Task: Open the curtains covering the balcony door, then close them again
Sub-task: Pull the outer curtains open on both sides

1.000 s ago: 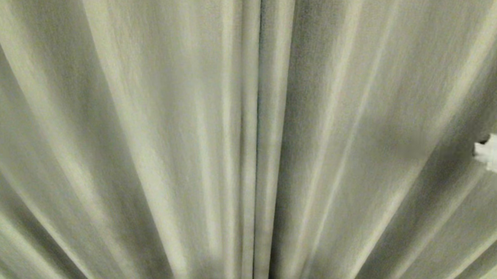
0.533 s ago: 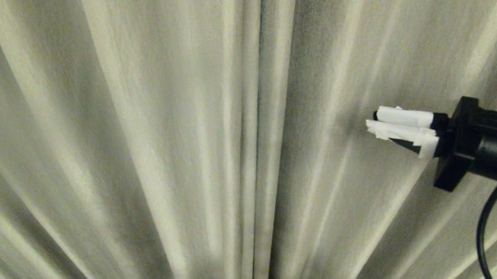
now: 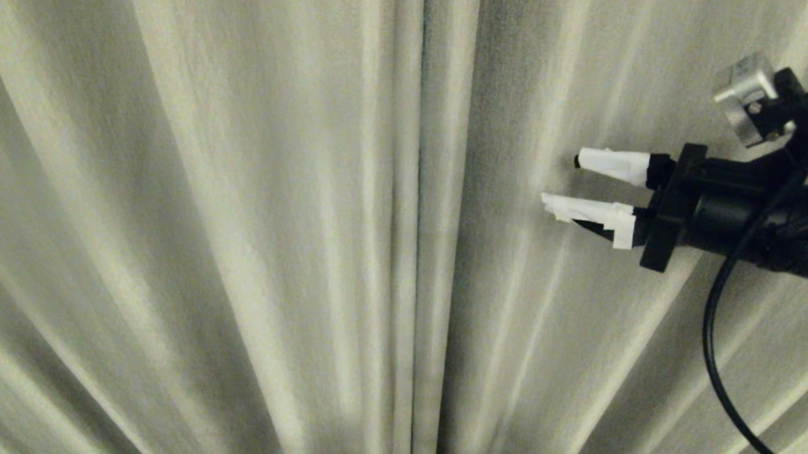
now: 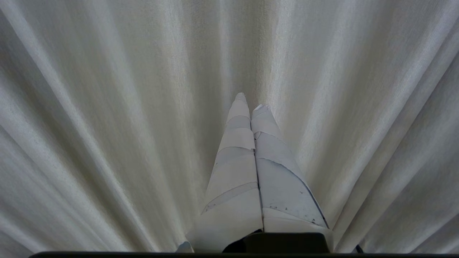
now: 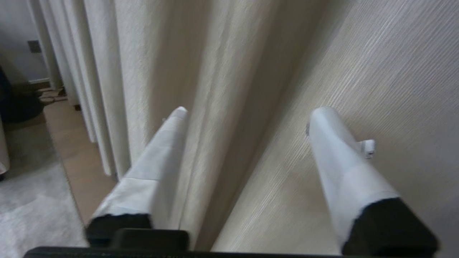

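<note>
While two curtains (image 3: pixel 239 211) hang closed, right pincer (image 3: pixel 572 184) gapes.

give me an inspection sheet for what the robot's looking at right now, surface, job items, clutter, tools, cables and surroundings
Surface: wooden floor and a pale rug, right wrist view only.
Job's things: curtains drawn shut, panels meeting at a centre seam; balcony door nothing seen.
Clutter: nothing seen.
Tools: right tool open, fingers spread, empty, at the right panel; left tool shut, empty, pointing at the fabric.
Cables: black cable looping below the right wrist.
Surroundings: grey wall with a wall plate.
</note>
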Tool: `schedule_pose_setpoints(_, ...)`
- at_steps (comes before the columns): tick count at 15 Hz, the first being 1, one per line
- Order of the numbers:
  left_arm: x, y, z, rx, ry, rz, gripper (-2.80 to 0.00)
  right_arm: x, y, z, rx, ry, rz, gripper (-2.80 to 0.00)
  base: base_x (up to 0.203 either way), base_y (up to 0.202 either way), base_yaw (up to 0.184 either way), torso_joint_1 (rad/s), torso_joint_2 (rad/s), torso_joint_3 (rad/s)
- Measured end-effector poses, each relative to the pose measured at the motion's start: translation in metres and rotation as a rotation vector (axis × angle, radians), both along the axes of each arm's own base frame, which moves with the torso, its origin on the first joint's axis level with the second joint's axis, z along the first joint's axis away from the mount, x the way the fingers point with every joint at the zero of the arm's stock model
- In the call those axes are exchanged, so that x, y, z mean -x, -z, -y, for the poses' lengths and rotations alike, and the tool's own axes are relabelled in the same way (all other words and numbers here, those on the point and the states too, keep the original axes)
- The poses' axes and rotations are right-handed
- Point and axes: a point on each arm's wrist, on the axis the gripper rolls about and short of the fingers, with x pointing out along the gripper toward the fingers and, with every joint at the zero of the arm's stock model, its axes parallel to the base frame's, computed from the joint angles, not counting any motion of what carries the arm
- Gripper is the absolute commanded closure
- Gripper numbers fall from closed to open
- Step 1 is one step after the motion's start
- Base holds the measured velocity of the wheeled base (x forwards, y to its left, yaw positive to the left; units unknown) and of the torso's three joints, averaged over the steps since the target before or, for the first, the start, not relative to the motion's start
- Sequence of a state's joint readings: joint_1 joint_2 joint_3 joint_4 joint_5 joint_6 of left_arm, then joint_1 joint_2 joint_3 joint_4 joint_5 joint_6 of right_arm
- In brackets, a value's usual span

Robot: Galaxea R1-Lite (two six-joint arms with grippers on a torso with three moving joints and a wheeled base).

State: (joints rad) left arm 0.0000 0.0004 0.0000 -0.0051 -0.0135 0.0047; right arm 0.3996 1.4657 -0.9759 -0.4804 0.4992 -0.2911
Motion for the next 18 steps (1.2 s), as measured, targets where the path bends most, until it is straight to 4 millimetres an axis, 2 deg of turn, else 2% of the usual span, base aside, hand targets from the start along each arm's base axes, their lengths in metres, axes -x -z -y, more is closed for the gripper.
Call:
schedule_pose_setpoints(3, 0.000, 0.000, 0.000, 0.000, 0.000, 0.000, 0.00, -0.011, -0.018, -0.002, -0.024, 0.061, 0.058, -2.80, 0.000, 0.000, 0.000, 0.000, 0.00, 0.000)
schedule_pose_setpoints(8, 0.000, 0.000, 0.000, 0.000, 0.000, 0.000, 0.00, -0.034, -0.047, -0.007, -0.077, 0.285, 0.139, -2.80, 0.000, 0.000, 0.000, 0.000, 0.00, 0.000)
schedule_pose_setpoints(11, 0.000, 0.000, 0.000, 0.000, 0.000, 0.000, 0.00, -0.044, -0.050, -0.011, -0.095, 0.344, 0.149, -2.80, 0.000, 0.000, 0.000, 0.000, 0.00, 0.000)
schedule_pose_setpoints(15, 0.000, 0.000, 0.000, 0.000, 0.000, 0.000, 0.00, -0.054, -0.042, -0.026, -0.116, 0.317, 0.106, -2.80, 0.000, 0.000, 0.000, 0.000, 0.00, 0.000)
schedule_pose_setpoints(18, 0.000, 0.000, 0.000, 0.000, 0.000, 0.000, 0.00, -0.064, -0.045, -0.037, -0.159, 0.296, 0.087, -2.80, 0.000, 0.000, 0.000, 0.000, 0.00, 0.000)
